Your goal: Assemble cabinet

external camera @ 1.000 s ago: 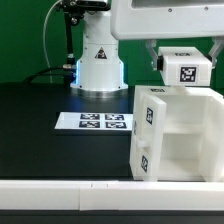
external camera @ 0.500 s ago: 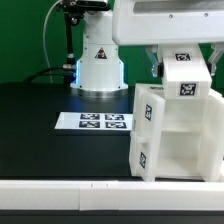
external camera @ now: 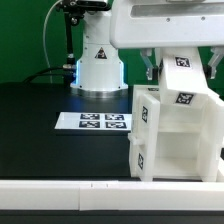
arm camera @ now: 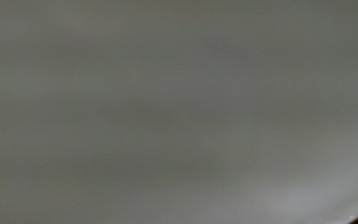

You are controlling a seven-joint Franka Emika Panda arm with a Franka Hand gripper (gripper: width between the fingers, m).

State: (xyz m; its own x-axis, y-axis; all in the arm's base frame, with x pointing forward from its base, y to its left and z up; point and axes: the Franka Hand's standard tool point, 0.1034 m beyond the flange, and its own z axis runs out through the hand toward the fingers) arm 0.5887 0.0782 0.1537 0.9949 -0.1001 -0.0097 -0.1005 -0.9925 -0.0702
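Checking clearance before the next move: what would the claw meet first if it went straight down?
Probably the tagged white panel between its fingers, atop the cabinet; depth is unclear, and the wrist view shows nothing.

On my black table (external camera: 40, 140) I see the marker board (external camera: 95, 122) lying flat, its printed tags facing up. A green wall (external camera: 25, 35) stands behind, and a white rail (external camera: 60, 190) runs along the near edge.

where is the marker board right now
In the exterior view the marker board lies flat on the black table, just left of the cabinet.
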